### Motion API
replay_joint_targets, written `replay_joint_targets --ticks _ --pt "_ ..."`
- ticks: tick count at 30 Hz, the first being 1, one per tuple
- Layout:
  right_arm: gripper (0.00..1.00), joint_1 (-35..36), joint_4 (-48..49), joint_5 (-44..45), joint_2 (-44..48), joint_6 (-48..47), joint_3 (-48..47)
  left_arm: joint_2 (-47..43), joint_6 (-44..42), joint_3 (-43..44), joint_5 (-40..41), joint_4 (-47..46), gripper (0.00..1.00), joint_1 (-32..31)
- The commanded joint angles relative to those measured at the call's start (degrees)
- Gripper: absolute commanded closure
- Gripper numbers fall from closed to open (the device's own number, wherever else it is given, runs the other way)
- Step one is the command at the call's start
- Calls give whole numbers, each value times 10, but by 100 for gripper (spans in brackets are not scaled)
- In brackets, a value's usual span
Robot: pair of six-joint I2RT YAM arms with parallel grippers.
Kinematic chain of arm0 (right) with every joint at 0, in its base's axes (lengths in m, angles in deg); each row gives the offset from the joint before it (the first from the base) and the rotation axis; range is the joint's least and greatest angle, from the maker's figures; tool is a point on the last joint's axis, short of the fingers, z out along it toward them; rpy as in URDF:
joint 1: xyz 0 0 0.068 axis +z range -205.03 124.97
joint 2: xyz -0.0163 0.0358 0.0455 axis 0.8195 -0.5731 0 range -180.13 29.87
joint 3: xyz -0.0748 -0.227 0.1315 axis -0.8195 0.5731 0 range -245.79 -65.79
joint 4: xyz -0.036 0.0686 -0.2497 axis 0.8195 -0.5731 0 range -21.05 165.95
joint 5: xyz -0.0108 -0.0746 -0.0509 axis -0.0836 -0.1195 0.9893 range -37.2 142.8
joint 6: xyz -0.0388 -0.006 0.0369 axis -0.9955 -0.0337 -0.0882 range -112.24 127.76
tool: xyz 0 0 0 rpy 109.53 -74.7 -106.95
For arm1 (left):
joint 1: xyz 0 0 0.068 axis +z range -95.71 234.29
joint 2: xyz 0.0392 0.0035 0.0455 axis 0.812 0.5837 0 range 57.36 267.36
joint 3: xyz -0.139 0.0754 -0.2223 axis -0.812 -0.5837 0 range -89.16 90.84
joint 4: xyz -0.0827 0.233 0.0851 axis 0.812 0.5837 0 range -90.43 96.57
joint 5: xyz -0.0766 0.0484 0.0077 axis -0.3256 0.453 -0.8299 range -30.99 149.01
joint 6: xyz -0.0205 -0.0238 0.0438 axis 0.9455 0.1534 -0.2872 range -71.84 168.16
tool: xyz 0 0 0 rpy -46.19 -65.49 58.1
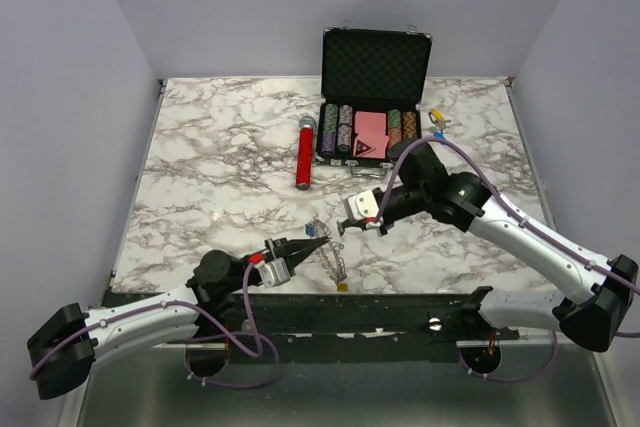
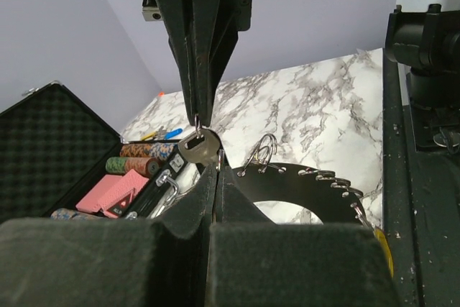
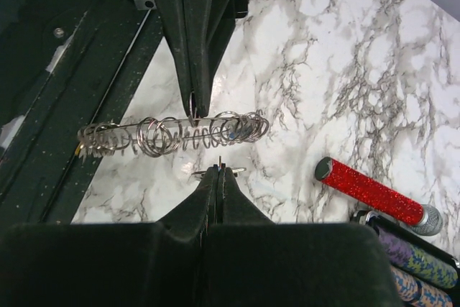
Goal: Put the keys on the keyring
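The keyring (image 1: pixel 330 253) is held up in the air near the front edge, a large ring strung with many small rings and keys. My left gripper (image 1: pixel 292 250) is shut on its thin metal edge (image 2: pixel 218 157). In the right wrist view it shows edge-on (image 3: pixel 172 134), hanging from the left fingertips (image 3: pixel 194 111). My right gripper (image 1: pixel 347 226) faces the left one, a short way from it. It is shut on a small silver key (image 2: pixel 199 146), which hangs just above the keyring's dark band (image 2: pixel 309 185). The key shows edge-on at my right gripper's tips (image 3: pixel 219 171).
An open black case of poker chips (image 1: pixel 372 97) stands at the back centre. A red glitter cylinder (image 1: pixel 304 157) lies to its left. Small blue and yellow tagged items (image 1: pixel 437 122) lie right of the case. The table's front edge and black rail (image 1: pixel 400 307) are just below the grippers.
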Motion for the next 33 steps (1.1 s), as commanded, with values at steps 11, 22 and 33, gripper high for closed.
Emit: replay_joint_targets --ticks 11,22,33 --pt "100 25 79 26 20 18 37 -3 4 -23 5 -62 100 2" --pt "100 31 71 5 22 21 36 6 -1 -24 14 -65 100 2" --pt "100 36 58 -6 19 4 30 8 -2 -21 21 -62 100 3"
